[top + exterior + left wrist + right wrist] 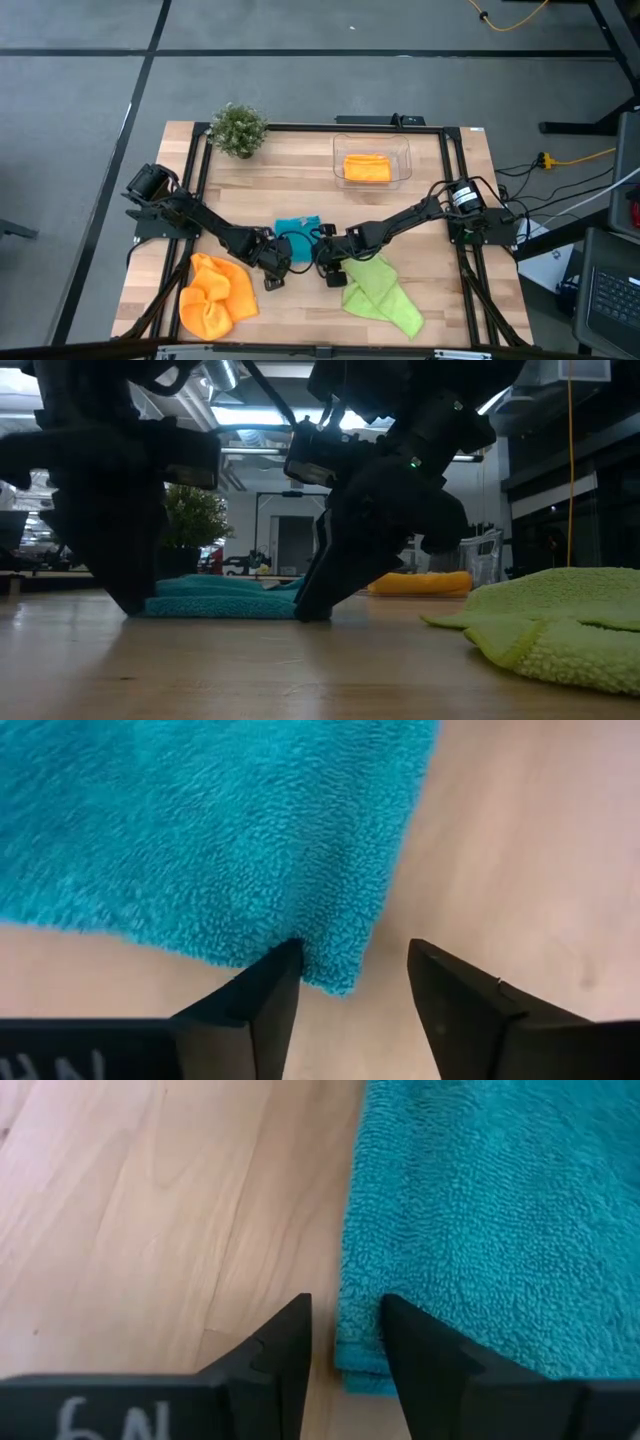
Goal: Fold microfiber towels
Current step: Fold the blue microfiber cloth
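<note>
The teal blue towel [297,230] lies flat and folded at the table's middle. My left gripper [273,262] stands open at its near left corner [340,982], pointing down, one finger at the corner's edge and one on bare wood. My right gripper [332,262] is open with a narrower gap at the near right corner [360,1370], its fingers on either side of the towel's edge. An orange towel [214,296] lies bunched at the near left. The lime green towel [381,291] lies rumpled at the near right. A second orange towel [367,167] lies in the clear tub. My left gripper comes from above at the teal towel's near left corner [335,975]. One fingertip [285,965] stands against the corner's edge; whether it presses the cloth, I cannot tell. My right gripper straddles the stacked layers at the near right corner [352,1365] from above. One finger [410,1335] stands over the cloth and the other [290,1330] over wood; whether they touch the towel, I cannot tell.
A small potted plant [238,128] stands at the far left. The clear tub [372,160] stands at the far middle-right. A black frame [200,170] runs along the table's sides. Bare wood [300,310] shows between the orange and green towels at the near edge.
</note>
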{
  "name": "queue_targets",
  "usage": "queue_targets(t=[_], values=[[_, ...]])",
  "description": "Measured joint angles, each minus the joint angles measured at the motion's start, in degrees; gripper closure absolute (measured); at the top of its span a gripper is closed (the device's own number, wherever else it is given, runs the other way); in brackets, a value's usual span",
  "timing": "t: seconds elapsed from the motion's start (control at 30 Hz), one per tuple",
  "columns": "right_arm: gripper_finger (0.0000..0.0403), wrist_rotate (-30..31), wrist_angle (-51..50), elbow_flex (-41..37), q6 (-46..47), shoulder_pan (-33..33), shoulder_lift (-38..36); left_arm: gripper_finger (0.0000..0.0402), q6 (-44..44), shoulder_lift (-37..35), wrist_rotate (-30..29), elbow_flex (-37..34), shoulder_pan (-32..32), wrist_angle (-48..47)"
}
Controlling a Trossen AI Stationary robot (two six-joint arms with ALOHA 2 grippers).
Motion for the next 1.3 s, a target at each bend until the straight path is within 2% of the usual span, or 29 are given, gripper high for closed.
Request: queue_targets(t=[0.27, 0.53, 0.9, 1.1, 1.17, 1.3], values=[[0.0274, 2.29, -0.01, -0.04, 0.46, 0.08, 0.03, 0.0266, 0.03, 0.02, -1.13, -0.02, -0.03, -0.97], [0.0278, 2.45, 0.01, -0.07, 0.59, 0.07, 0.03, 0.0289, 0.04, 0.02, -1.32, -0.02, -0.03, -0.91], [0.0347, 3.03, 0.00, -0.10, 0.65, 0.00, 0.01, 0.0326, 0.06, 0.02, -1.32, -0.02, -0.03, -0.74], [0.0392, 3.04, -0.05, -0.11, 2.67, -0.02, 0.01, 0.0374, 0.06, 0.02, -1.34, -0.02, -0.03, -0.85], [0.0394, 3.04, -0.05, -0.11, 3.60, -0.02, 0.01, 0.0392, 0.06, 0.02, -1.32, -0.02, -0.03, -0.89], [0.0391, 2.96, -0.05, -0.11, 5.26, -0.02, 0.01, 0.0398, 0.06, 0.02, -1.25, 0.00, -0.03, -0.92]])
